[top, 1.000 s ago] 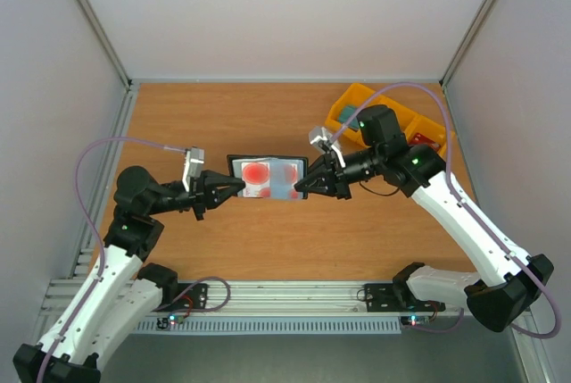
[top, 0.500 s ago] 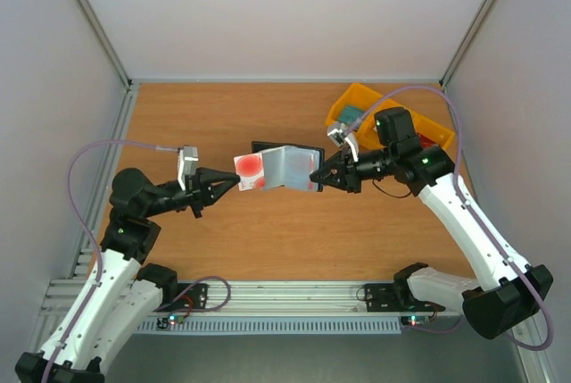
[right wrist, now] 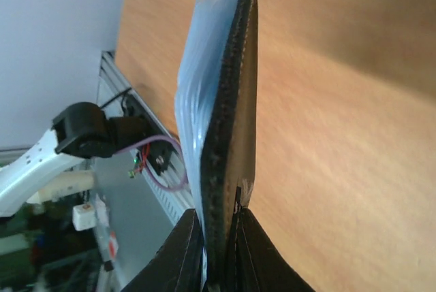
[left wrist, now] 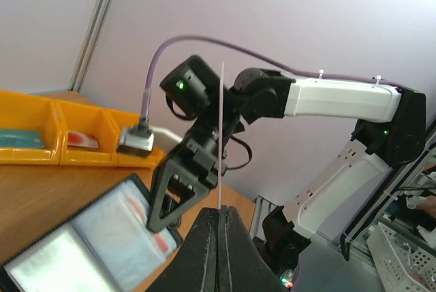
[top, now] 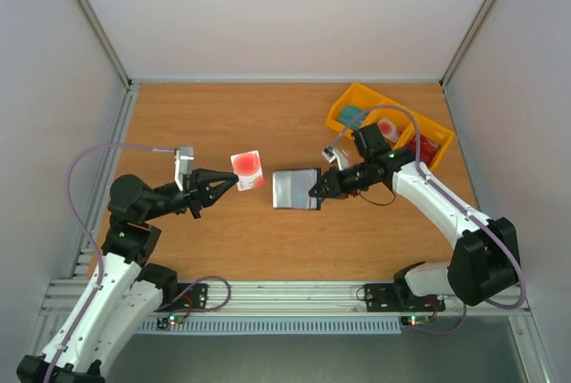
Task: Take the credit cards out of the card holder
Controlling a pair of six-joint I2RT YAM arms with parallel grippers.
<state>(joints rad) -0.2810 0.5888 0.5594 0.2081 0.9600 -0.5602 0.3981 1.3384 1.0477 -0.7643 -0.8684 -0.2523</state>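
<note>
Left gripper [top: 234, 179] pinched shut on card [top: 247, 169], centre-left of frame. Right gripper [top: 314, 194] clamps card holder [top: 294, 190] by its right edge, mid-frame. Card sits apart, left of card holder.

The left arm [top: 94, 303] and the right arm [top: 437, 207]: white shells, black joints, small green lights [top: 122, 232]. A lilac cable [top: 134, 145] loops to each wrist, beside a silver camera block [top: 185, 166]. The left end effector [top: 234, 179] and right end effector [top: 312, 194] are black, with tapering fingers.
</note>
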